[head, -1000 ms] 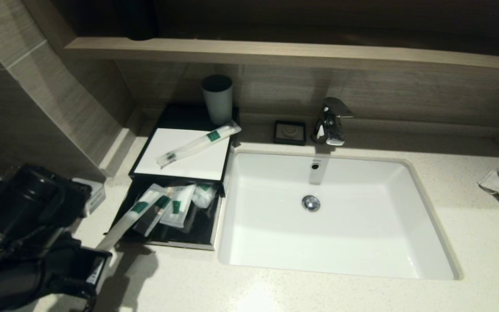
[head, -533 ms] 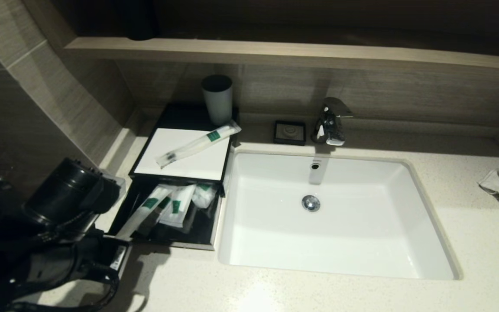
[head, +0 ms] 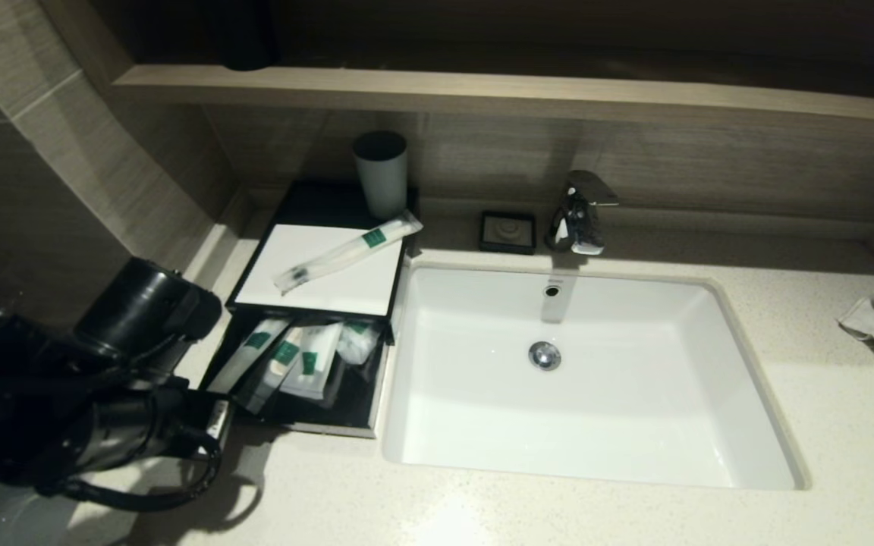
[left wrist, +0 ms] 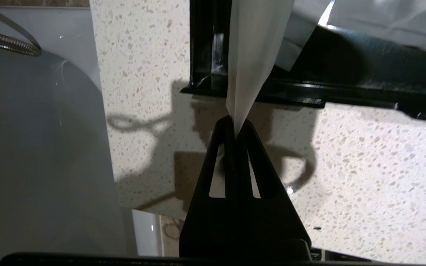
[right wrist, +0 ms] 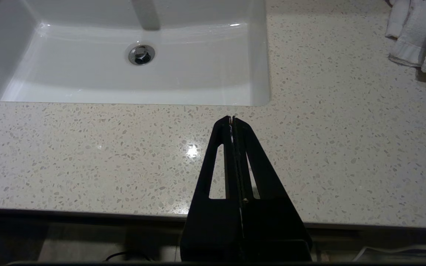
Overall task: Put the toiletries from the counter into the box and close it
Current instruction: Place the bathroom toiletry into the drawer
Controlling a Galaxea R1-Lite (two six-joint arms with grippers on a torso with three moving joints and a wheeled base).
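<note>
My left hand point(left wrist: 237, 123) pinches one end of a long white sachet point(head: 243, 362); its length slants from the box's point(head: 346, 421) front-left corner inward, toward the back wall.

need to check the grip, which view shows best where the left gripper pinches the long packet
The left wrist view: the left gripper is shut on the long packet at its very end, the rest reaching into the black box. The head view hides the pinch behind the arm. The right wrist view shows no packet.
</note>
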